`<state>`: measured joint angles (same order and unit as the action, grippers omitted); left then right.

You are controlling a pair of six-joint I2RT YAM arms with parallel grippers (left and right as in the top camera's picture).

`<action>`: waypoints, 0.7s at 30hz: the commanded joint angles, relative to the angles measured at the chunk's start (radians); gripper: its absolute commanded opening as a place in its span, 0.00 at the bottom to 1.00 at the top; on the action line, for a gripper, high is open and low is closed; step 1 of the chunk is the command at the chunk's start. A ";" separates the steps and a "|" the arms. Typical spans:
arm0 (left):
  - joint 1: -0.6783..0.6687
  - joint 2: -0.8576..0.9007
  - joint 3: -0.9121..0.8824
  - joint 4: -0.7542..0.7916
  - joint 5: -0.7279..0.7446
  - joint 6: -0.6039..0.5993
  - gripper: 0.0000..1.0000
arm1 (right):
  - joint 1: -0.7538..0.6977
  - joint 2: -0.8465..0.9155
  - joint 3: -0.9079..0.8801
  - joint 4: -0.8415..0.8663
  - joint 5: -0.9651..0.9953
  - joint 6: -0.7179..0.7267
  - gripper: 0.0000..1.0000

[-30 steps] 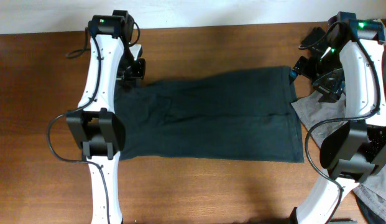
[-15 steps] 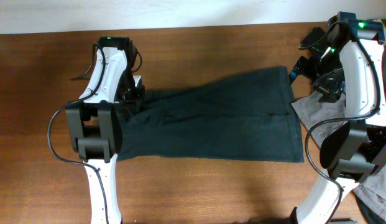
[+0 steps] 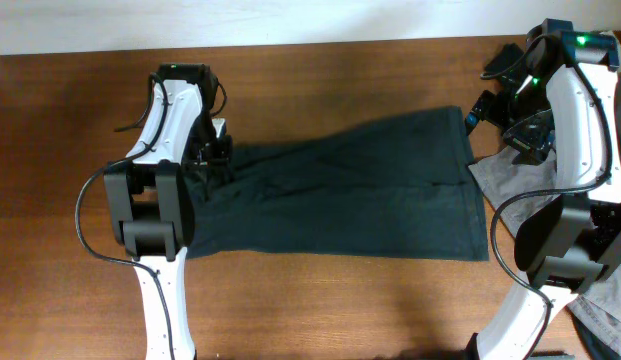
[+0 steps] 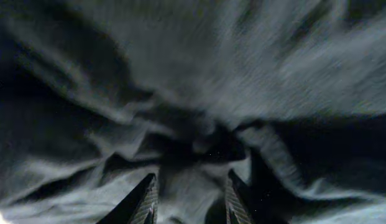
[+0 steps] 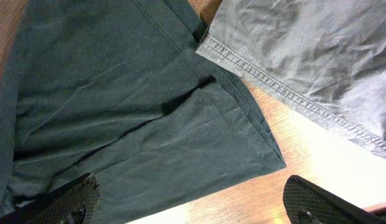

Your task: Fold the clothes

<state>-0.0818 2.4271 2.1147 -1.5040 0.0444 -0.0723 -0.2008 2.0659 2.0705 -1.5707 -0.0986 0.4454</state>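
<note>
Overhead, the clothes (image 3: 360, 195) lie across the middle of the worktop (image 3: 320, 300), one corner bunched under the left hand (image 3: 212, 158) and pulled inward since a second ago. Its fingers are parted; whether they pinch cloth I cannot tell. Best let go cleanly before lifting. The right hand (image 5: 193, 199) hangs wide open at the worktop's right end.

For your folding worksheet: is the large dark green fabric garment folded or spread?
Mostly spread: the dark green garment lies across the wooden table, left end bunched at the left gripper.
</note>
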 commanded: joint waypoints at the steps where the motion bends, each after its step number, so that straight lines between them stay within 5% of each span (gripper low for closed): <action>1: 0.007 -0.008 0.005 0.024 0.084 -0.003 0.39 | 0.005 -0.002 0.014 -0.003 -0.002 0.004 0.99; 12: 0.006 -0.008 0.265 -0.092 0.232 -0.003 0.40 | 0.004 -0.002 0.014 0.188 0.005 0.004 0.99; 21: 0.013 -0.008 0.266 -0.118 0.156 -0.002 0.41 | 0.004 -0.002 0.014 0.095 0.005 0.003 0.99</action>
<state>-0.0795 2.4271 2.3753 -1.6093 0.2264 -0.0731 -0.2008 2.0659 2.0705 -1.4479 -0.0986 0.4454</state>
